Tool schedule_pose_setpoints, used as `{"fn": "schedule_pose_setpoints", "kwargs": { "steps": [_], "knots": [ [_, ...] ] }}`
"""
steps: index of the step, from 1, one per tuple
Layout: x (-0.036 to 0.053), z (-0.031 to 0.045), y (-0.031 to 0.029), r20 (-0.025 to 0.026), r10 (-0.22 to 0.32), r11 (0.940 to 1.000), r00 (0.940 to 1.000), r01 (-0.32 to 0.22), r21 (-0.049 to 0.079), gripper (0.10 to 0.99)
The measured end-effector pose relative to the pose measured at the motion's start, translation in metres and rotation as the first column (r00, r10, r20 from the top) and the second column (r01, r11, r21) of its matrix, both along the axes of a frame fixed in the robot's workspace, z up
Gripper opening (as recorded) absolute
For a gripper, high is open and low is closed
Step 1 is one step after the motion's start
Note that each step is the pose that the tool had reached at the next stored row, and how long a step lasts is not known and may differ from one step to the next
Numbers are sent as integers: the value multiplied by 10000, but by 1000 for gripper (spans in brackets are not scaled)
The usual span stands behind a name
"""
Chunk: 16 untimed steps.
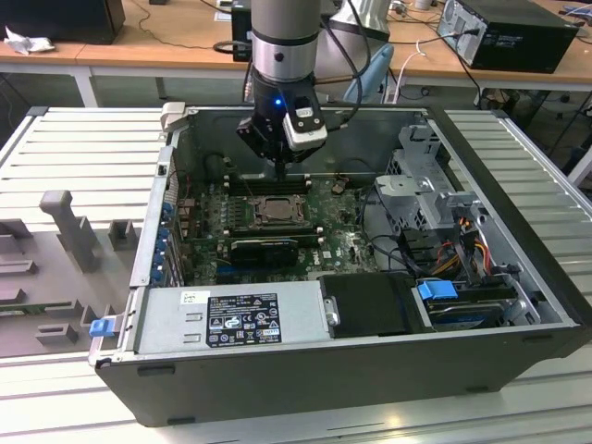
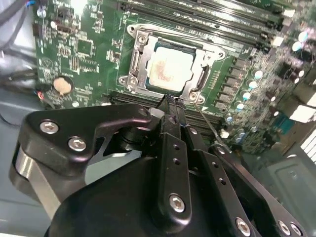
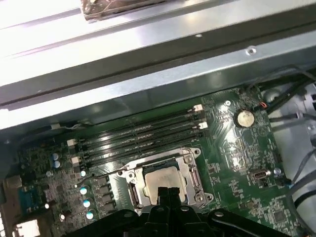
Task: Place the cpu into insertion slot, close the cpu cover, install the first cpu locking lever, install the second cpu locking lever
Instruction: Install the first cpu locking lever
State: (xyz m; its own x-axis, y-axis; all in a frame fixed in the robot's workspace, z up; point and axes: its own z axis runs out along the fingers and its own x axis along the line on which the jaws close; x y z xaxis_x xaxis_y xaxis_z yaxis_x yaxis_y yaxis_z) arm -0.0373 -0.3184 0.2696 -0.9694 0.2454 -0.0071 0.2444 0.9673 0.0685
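Gripper [image 1: 289, 174], closed and empty, sits at the cpu cover's [image 1: 294, 212] twelve o'clock in the exterior view and may slip off the locking lever [image 2: 207, 123].

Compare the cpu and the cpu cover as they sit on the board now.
The cpu is a solid square plate; the cpu cover is an open frame with a square window. The cpu's face is dull beige-silver; the cpu cover is brighter, shinier metal. The cpu sits inside the window, while the cpu cover lies down around it, framing it. Both are flat, metallic and lie level on the green board.
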Motion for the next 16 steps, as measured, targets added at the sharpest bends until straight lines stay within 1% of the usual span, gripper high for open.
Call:
{"fn": "schedule_pose_setpoints", "kwargs": {
  "steps": [1, 3, 4, 6, 8, 9, 10, 11, 12, 14, 16],
  "knots": [
    [0, -4, 0, -1, 321, 9995, 9995, -321, -1, 106],
    [0, -10, 0, -2, 763, 9971, 9971, -763, 0, 106],
    [0, -14, 0, -5, 1105, 9939, 9939, -1105, -1, 106],
    [0, -19, 0, -13, 1498, 9887, 9887, -1498, 0, 106],
    [0, -29, 0, -28, 2099, 9777, 9777, -2099, 5, 106],
    [-1, -32, 0, -33, 2314, 9729, 9729, -2314, 5, 106],
    [-2, -36, 0, -35, 2461, 9693, 9692, -2461, 5, 106],
    [-53, -51, -1, -39, 2763, 9611, 9611, -2763, 4, 106],
    [-225, -58, 0, -38, 2770, 9609, 9609, -2770, 6, 106],
    [-424, -65, 0, -38, 2770, 9609, 9609, -2770, 7, 106],
    [-498, -69, 0, -36, 2769, 9609, 9609, -2769, 13, 106]
  ]
}}
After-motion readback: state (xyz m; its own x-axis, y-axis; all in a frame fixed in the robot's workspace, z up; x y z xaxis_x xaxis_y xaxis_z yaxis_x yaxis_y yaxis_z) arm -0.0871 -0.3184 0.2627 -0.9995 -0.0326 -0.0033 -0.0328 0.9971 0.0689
